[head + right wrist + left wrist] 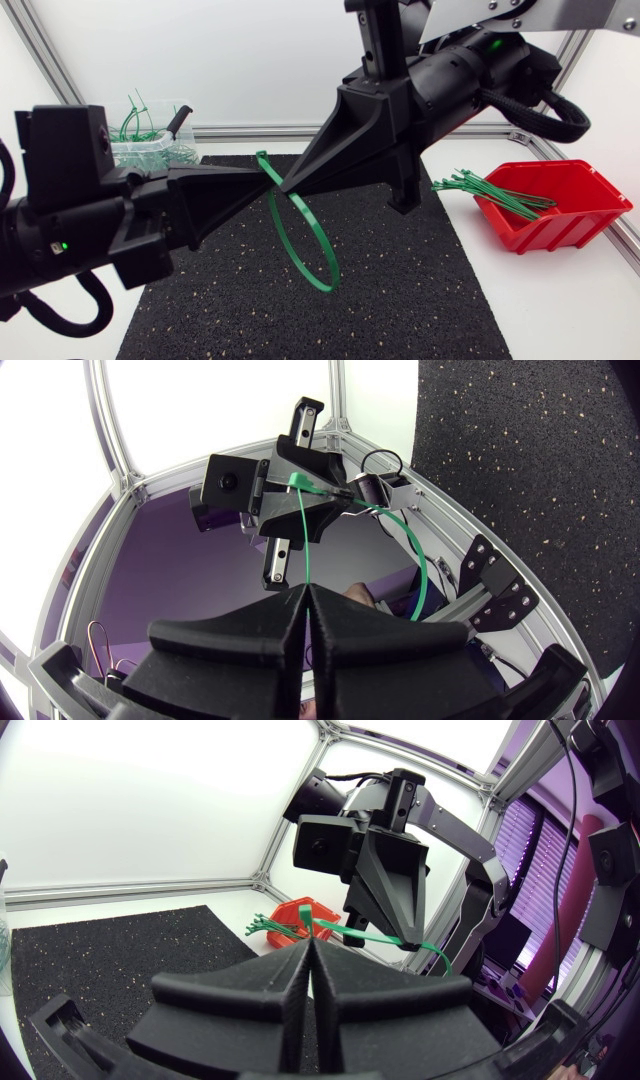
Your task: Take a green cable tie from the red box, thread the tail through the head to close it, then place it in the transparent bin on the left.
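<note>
Above the mat's point(400, 300) middle, head view: left gripper point(258, 178) and right gripper point(288, 186) sat tip to tip, both clamped on the green cable tie point(327, 288), its loop hanging below them. Left wrist view: own fingers pinched together, tie point(375, 937) ran ahead into the right gripper point(404, 942). Right wrist view: own fingers pinched too, tie point(308, 540) ran ahead to the left gripper point(303, 500).

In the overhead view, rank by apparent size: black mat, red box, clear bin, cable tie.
1. Black mat
2. Red box
Unranked: the green cable tie, held up nearer the camera, and the transparent bin, partly hidden by the left arm.
</note>
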`<state>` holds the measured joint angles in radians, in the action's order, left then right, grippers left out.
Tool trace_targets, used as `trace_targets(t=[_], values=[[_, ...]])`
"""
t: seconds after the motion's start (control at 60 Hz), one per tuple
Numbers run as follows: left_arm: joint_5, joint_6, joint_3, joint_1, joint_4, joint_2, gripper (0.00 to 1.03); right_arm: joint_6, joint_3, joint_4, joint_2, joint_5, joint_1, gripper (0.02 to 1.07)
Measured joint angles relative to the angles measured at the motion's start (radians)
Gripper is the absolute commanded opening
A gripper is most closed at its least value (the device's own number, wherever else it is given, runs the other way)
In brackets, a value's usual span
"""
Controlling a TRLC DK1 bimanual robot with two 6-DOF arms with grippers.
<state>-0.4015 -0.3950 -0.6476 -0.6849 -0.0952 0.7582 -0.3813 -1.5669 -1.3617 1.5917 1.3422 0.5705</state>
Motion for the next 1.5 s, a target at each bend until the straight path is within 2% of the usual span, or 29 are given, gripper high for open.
trace_targets(t=[0.717,1.017,1.25,1.5], values=[[0.011,0.0,0.002,0.0,0.0,-0.002,0.04,0.0,-0.001,0.0,0.013,0.0,-0.016,0.08],[0.019,0.004,0.002,0.0,0.0,-0.003,0.03,0.0,-0.069,-0.025,0.054,0.024,-0.008,0.08],[0.119,0.04,0.029,-0.031,-0.019,-0.023,0.04,0.0,-0.128,-0.063,0.113,0.042,0.005,0.08],[0.146,0.056,0.039,-0.036,-0.026,-0.029,0.03,-0.001,-0.179,-0.091,0.154,0.038,0.01,0.08]])
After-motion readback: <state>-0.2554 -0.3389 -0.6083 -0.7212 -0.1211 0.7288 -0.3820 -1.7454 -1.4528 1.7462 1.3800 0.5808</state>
